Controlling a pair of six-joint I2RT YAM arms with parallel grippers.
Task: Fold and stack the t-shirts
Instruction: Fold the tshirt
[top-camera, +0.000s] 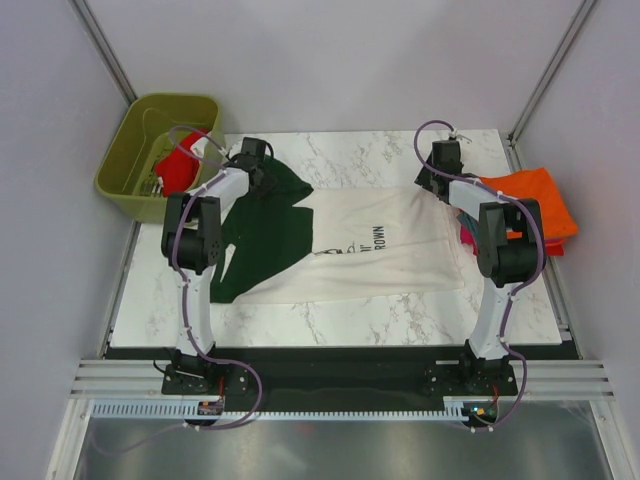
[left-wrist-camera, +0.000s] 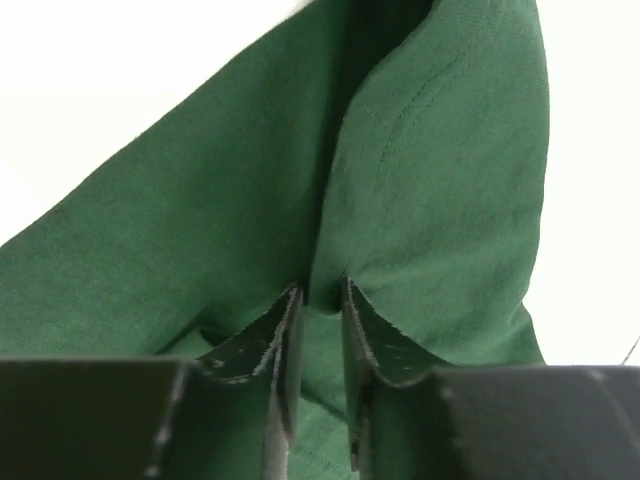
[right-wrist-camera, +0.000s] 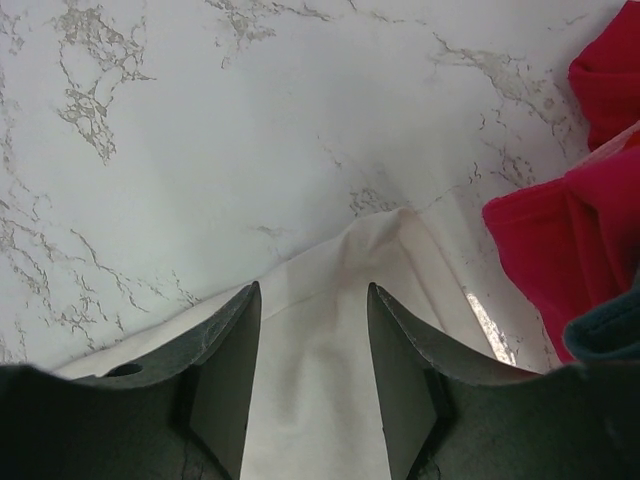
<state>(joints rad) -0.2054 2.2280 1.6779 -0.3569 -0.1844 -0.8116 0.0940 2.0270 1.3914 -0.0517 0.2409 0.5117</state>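
Cream t-shirt (top-camera: 370, 245): partly folded on marble table (top-camera: 300, 320).
Left gripper (left-wrist-camera: 318, 300): clenched on fold of green sleeve (left-wrist-camera: 440, 180).
Right gripper (right-wrist-camera: 313, 330): released, cream corner between fingers.

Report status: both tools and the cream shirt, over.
Left tool shut on green sleeve. Right tool open, astride corner of cream shirt. Red shirt close beside that corner.

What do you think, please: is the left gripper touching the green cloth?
Touching. The left wrist view shows the left gripper pinching a fold of the green cloth between its jaws.
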